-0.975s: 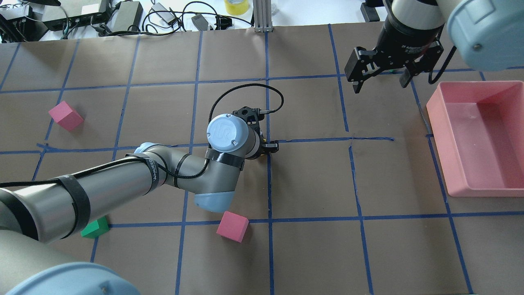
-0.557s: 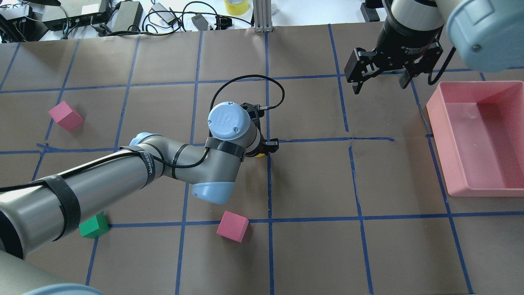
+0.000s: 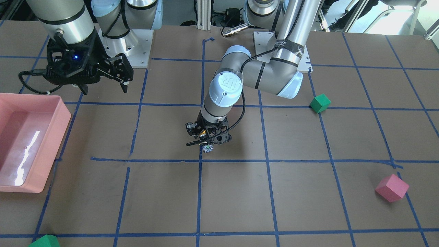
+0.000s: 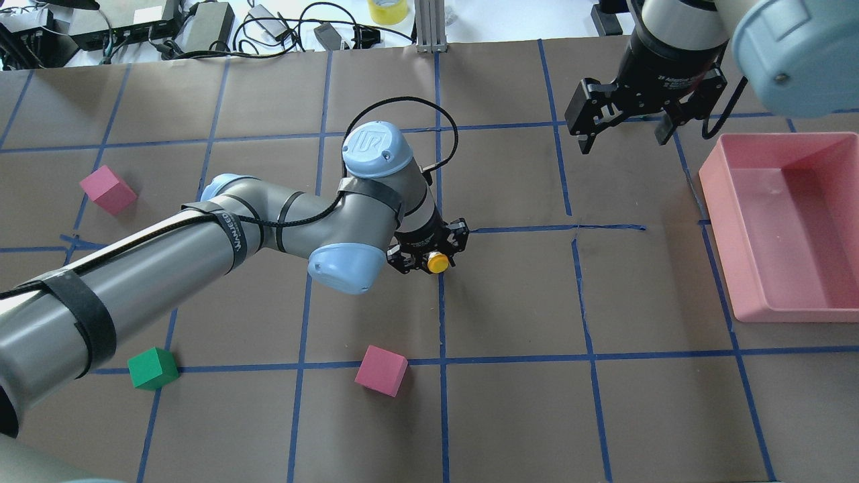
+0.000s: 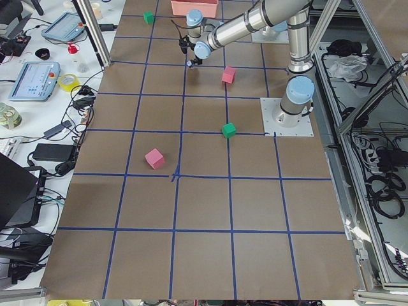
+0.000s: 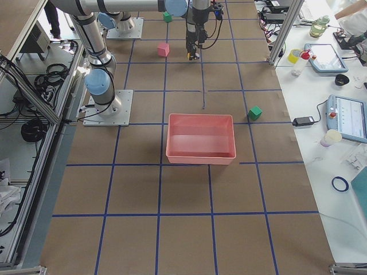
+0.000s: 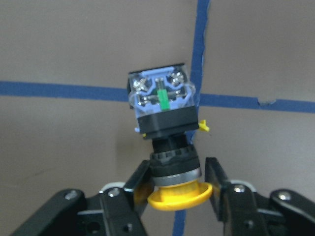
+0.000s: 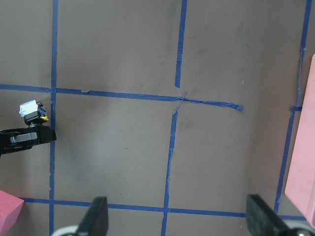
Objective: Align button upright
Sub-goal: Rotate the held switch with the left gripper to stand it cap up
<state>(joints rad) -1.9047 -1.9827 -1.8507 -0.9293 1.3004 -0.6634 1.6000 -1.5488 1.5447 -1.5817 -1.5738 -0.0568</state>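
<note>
The left gripper, a little under half open, pinches the button at its black neck under the yellow cap, over the tape crossing at table centre. Its wrist leans toward 12 o'clock; a second ago it covered the cap. At 1 o'clock the right gripper hangs spread wide, empty.

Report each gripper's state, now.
Left gripper: a little under half open on the button, gripped just behind its yellow cap.
Right gripper: open, jaws spread wide, holding nothing.
</note>
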